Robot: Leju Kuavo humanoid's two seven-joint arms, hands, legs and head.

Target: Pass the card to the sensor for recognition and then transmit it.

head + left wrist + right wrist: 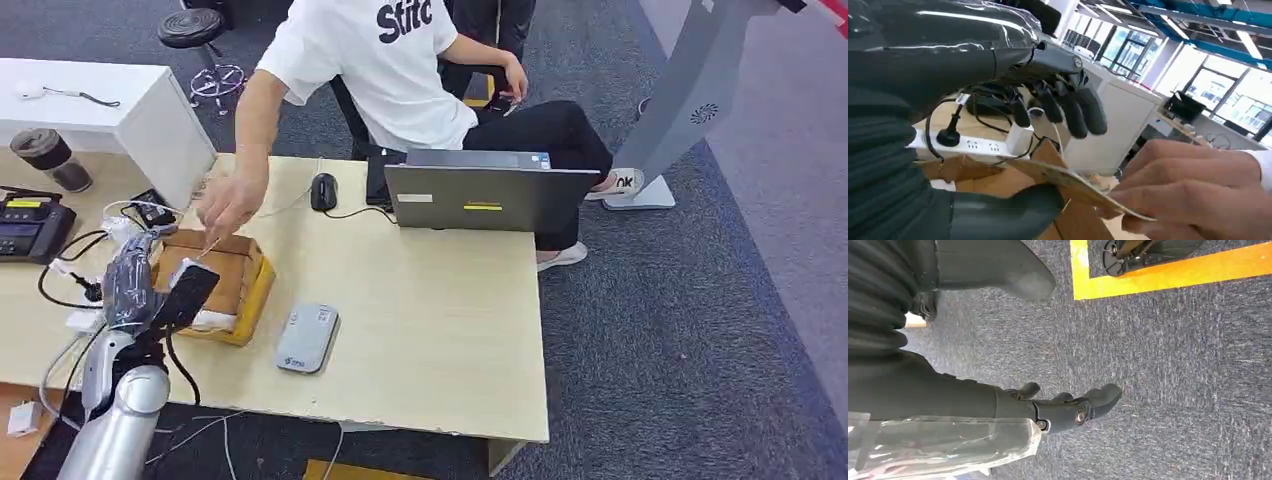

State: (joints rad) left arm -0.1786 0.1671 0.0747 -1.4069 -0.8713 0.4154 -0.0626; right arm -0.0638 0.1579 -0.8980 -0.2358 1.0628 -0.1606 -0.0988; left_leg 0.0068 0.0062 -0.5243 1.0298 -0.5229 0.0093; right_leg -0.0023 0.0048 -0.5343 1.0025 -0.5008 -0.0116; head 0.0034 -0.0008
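My left hand (130, 280) hovers over an open cardboard box (235, 285) at the table's left side. A person's hand (228, 205) reaches down to it, holding a thin pale card (1083, 192). In the left wrist view the card lies between my thumb (1008, 210) and my dark fingers (1068, 110), which stay spread apart from it. The person's fingers (1198, 190) still pinch the card. The grey sensor pad (305, 338) lies flat on the table just right of the box. My right hand (1068, 407) hangs over the carpet and holds nothing.
A seated person in a white shirt (390, 60) is behind the table, next to a laptop (490, 195) and mouse (323, 190). Cables and a power strip (973, 145) lie left of the box. A white cabinet (120, 110) stands at the back left.
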